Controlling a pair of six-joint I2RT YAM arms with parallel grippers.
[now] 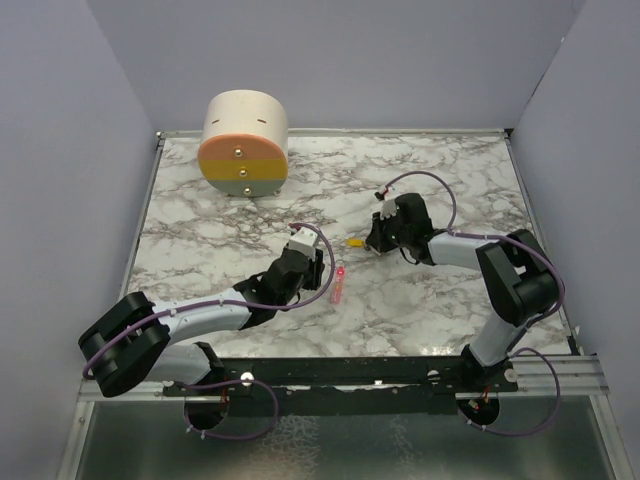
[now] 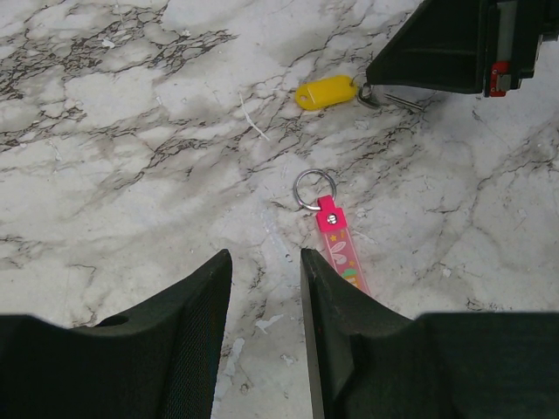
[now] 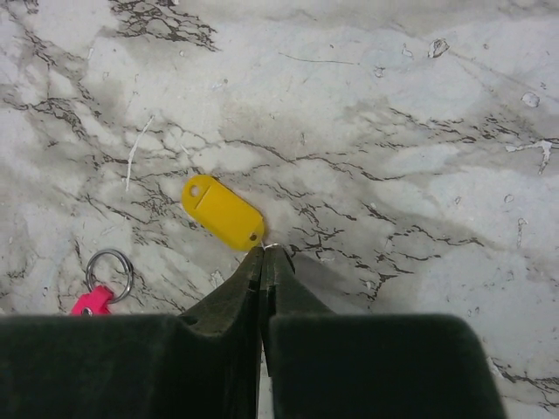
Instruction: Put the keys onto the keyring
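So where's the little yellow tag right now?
The yellow tag lies flat near the middle of the marble table, one end at the closed tips of the right gripper, with the pink strap just nearer the arms.

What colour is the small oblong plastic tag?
The small oblong plastic tag is yellow, clearest in the right wrist view.

Both arms same build: left arm [image 1: 200, 320] and right arm [image 1: 500, 270] are light grey links with chunky black joint housings. A thin purple cable [image 1: 422, 174] loops off each one, more purple loops under the bases at the bottom of the frame. White connector block [image 1: 305, 240] at each wrist. Black base rail [image 1: 350, 372] with round silver bolts [image 1: 245, 378]. Left gripper [image 2: 262, 262] and right gripper [image 3: 262, 253] have matte black wedge fingers; small red part [image 2: 498, 77] on the right one, upper right of the left wrist view
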